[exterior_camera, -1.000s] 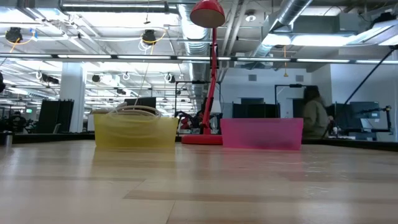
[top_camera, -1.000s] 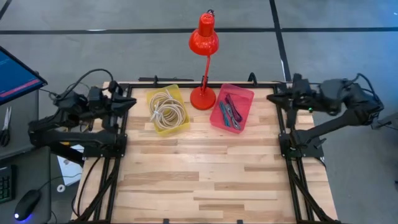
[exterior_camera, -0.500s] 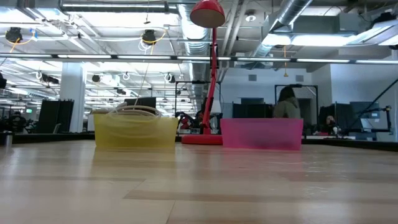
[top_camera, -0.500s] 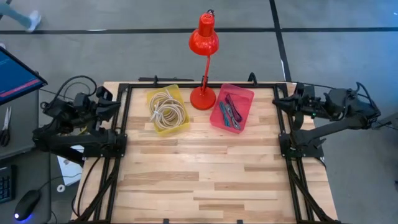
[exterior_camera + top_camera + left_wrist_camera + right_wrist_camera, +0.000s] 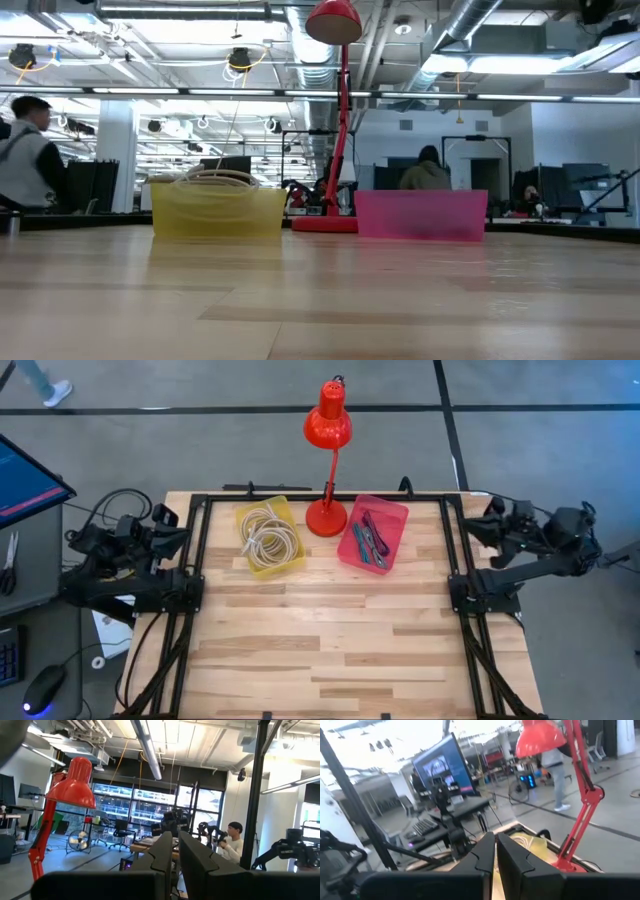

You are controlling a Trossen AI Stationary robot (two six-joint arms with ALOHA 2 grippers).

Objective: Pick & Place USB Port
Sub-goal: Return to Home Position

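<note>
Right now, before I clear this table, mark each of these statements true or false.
1. The coiled light brown cable lies in the yellow bin. True.
2. The pink bin is empty. False: it holds cables.
3. The red lamp stands between the two bins. True.
4. The right gripper holds a cable over the table. False: it sits shut and empty, folded by the table's right edge.
5. The left gripper hangs above the yellow bin. False: it sits shut by the table's left edge.
</note>
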